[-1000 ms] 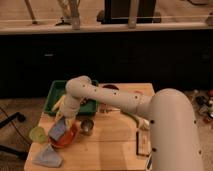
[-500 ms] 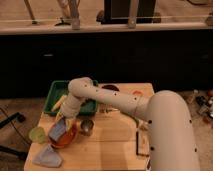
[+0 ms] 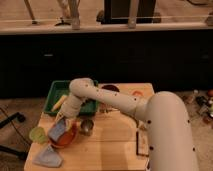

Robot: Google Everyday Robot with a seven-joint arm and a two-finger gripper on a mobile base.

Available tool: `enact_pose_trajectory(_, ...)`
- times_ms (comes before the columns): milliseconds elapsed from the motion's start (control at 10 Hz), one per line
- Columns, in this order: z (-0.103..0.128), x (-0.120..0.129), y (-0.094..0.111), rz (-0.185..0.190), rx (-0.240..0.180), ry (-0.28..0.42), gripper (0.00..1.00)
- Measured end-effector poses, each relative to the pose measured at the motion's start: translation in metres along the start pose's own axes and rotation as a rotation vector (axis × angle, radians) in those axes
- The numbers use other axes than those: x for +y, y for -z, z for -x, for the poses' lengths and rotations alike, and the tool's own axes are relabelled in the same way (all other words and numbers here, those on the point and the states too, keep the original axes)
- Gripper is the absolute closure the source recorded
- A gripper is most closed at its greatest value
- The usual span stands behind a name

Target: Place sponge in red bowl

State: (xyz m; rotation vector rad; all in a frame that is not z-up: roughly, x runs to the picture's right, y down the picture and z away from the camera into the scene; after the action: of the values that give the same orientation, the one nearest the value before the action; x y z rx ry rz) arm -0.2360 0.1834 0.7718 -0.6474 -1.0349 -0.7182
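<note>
The red bowl [image 3: 65,140] sits on the wooden table [image 3: 115,150] near its left front. A grey-blue sponge [image 3: 58,129] lies tilted in the bowl, over its left side. My gripper [image 3: 62,119] hangs right above the sponge at the end of the white arm [image 3: 120,102], which reaches in from the right. The gripper's tips are at the sponge's upper edge.
A green tray [image 3: 55,94] with a yellow object stands behind the bowl. A small metal cup [image 3: 87,126] is right of the bowl. A light green cup [image 3: 37,134] is left of it. A blue-grey cloth [image 3: 48,157] lies at the front left corner. A dark bowl [image 3: 110,89] sits at the back.
The arm has shifted slightly down and left, bringing the sponge lower into the red bowl. Other things have not moved.
</note>
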Motion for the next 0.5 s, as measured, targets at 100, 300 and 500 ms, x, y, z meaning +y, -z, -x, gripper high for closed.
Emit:
enact_pose_trajectory(100,-0.0003,0.0,0.0001,-0.001,-0.001,-0.002,0.66)
enact_pose_trajectory(300,-0.0011,0.0003,-0.0003,-0.001,-0.004,-0.006,0.46)
enact_pose_trajectory(500,-0.0009,-0.0001,-0.0006,-0.003,-0.005,-0.01,0.25)
